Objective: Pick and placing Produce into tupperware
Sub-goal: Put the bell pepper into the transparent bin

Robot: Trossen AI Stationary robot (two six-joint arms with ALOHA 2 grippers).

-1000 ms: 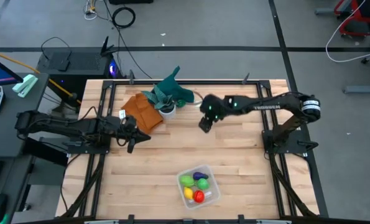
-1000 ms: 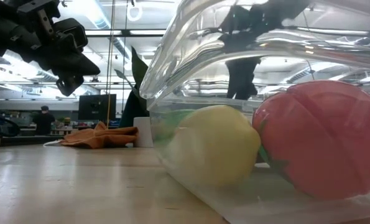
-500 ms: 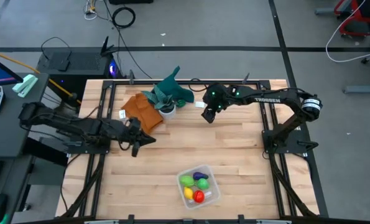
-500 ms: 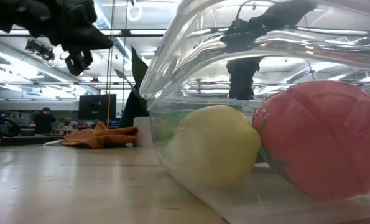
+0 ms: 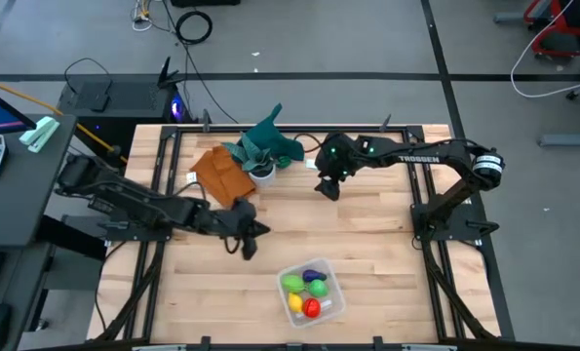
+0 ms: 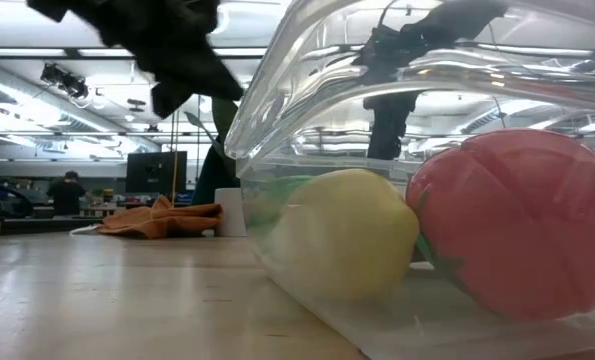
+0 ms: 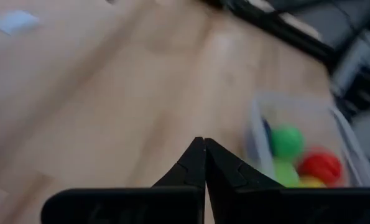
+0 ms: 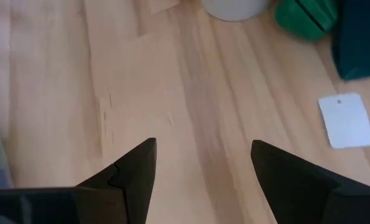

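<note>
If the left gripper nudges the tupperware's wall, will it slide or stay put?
The tupperware looks thin, clear and shallow on smooth wood, so it would likely slide rather than tip. Its wall may flex a little. The rounded produce inside would probably roll and shift against each other.

Free room, read outward from the tupperware (image 5: 311, 291). I see bare bench (image 5: 387, 244) on every side of it. The left tool (image 5: 250, 242), fingers pressed together, hangs just beyond its upper-left corner and narrows that approach. Farther back, the orange-brown cloth (image 5: 222, 174) and white pot (image 5: 261, 174) stand together as obstacles; the right tool (image 5: 327, 187), fingers parted, hangs near the pot.
</note>
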